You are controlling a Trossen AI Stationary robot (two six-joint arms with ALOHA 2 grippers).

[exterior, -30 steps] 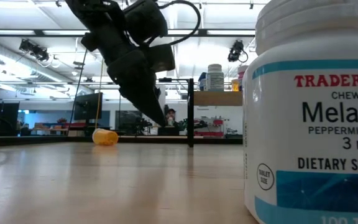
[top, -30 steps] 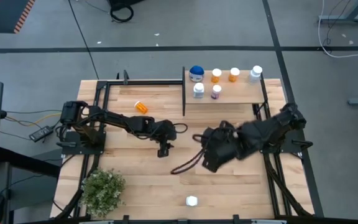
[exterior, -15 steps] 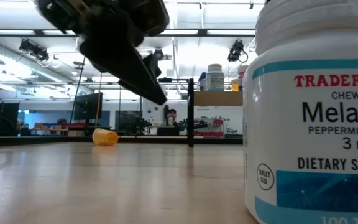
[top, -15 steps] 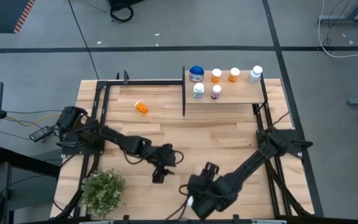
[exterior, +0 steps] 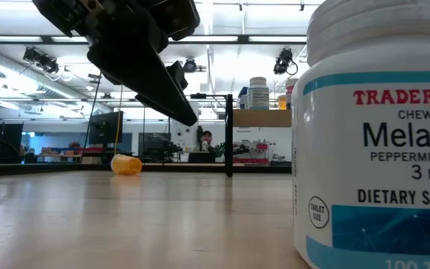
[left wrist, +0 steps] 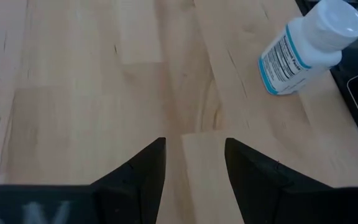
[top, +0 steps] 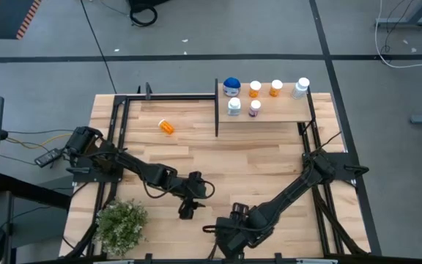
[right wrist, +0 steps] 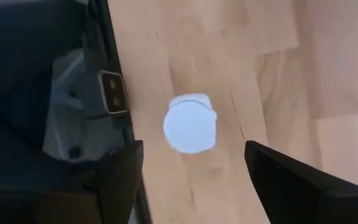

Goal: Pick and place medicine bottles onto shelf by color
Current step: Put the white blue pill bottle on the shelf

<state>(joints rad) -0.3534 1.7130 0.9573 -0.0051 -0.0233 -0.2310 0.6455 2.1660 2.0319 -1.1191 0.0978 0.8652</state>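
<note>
Right gripper point(right wrist: 191, 168), fingers spread wide, hovers over white bottle point(right wrist: 190, 123), lower centre of high view. Left gripper point(left wrist: 194, 165) parted, empty, beside it.

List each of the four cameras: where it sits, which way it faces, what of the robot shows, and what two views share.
High view: overhead, straight down; both arms, shelf, plant.
Low view: table height, level across; one arm from above, white bottle close up.
Left wrist view: on the left arm, facing the tabletop; left end effector open, nothing between its fingers.
Right wrist view: on the right arm, facing down; right end effector open above the bottle's cap.
Shared: low, left wrist and right wrist views all show the white bottle.
</note>
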